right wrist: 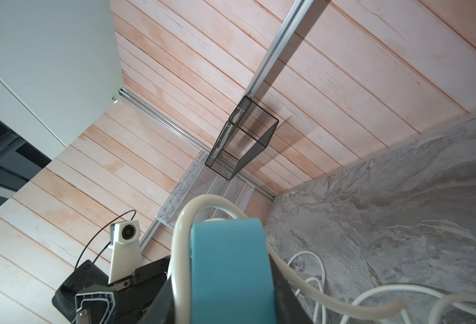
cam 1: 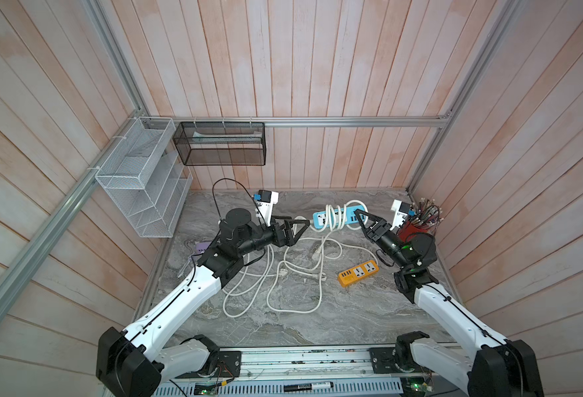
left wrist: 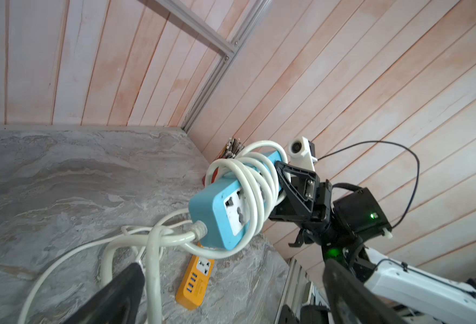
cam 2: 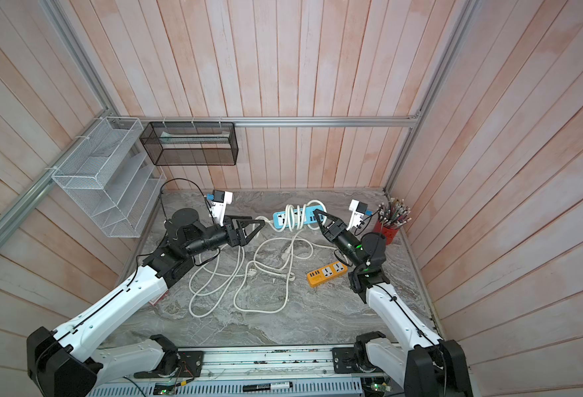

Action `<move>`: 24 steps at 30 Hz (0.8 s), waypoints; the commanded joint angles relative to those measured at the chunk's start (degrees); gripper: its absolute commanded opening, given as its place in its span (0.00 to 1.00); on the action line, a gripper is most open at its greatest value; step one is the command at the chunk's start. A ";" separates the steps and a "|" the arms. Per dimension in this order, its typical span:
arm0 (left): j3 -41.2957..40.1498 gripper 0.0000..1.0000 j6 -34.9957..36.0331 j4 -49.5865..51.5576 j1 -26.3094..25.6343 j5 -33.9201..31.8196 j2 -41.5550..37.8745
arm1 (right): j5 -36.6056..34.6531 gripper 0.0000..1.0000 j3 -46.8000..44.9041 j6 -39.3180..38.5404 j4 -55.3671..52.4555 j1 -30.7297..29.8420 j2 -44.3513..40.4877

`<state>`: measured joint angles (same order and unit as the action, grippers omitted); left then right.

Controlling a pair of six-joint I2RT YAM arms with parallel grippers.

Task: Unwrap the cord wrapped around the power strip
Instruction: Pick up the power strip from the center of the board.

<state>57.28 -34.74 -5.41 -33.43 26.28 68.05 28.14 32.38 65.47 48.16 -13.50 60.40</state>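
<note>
Marble tabletop (cam 1: 352, 319), plank walls (cam 1: 317, 68): your right gripper (cam 1: 360, 218) clamped the blue power strip (left wrist: 217, 213) by its USB end, holding it off the surface with white cord (left wrist: 252, 179) wound round it. Your left gripper (cam 1: 302, 221) sat wide open beside the other end, gripping nothing.

No text legible in any view. White label on marker (cam 1: 309, 386), at near edge in both top views: dark print, too small to read. Faint marking on orange strip (left wrist: 194, 280) by its USB ports, left wrist view: illegible. Face of blue strip (left wrist: 217, 207): sockets only, no readable print or brand.
</note>
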 commanded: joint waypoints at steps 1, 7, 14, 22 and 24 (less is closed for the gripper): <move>-2.35 0.99 -4.65 -9.67 -4.45 -4.80 0.34 | -3.92 0.00 0.82 1.84 10.00 -0.39 -1.48; -5.29 0.97 -8.11 -17.24 -12.20 -10.52 3.23 | -6.39 0.00 1.18 2.16 11.25 -0.48 -1.69; -4.00 1.00 1.82 -2.75 -14.12 -23.82 -4.96 | -9.44 0.00 2.42 -2.54 7.00 -0.16 -4.05; 1.07 1.00 4.03 9.32 -3.83 -22.82 -9.18 | -11.66 0.00 1.74 -4.06 5.65 -0.21 -6.04; 0.82 1.00 2.52 5.44 -4.43 -17.01 -8.45 | -14.40 0.00 1.09 -5.35 5.18 -0.21 -7.33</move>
<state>57.82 -32.58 -0.45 -37.19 3.27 58.63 18.28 32.38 61.87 50.43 -13.58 55.81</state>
